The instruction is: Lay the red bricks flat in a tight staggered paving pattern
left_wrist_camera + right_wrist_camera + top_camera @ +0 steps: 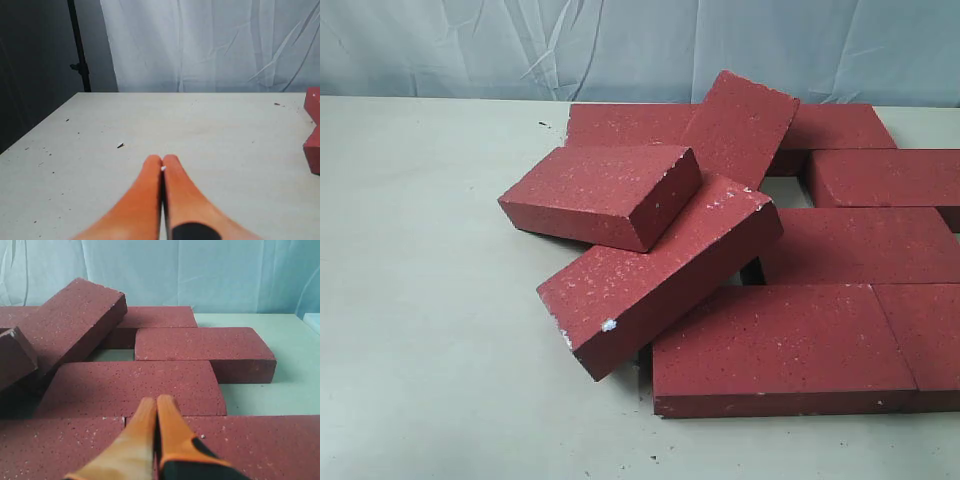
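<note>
Lying on the pale table (420, 300), the red bricks (840, 245) form a flat layer with small gaps. Three loose bricks rest tilted at that layer's edge: one (605, 190) propped on a second (660, 270), a third (740, 125) leaning across the layer. Right gripper (157, 402) is above the flat layer, fingers pressed together, holding nothing. Left gripper (162, 161), likewise pinched closed and empty, is over bare table well apart from the layer, with only a brick corner (314, 132) in its view
</note>
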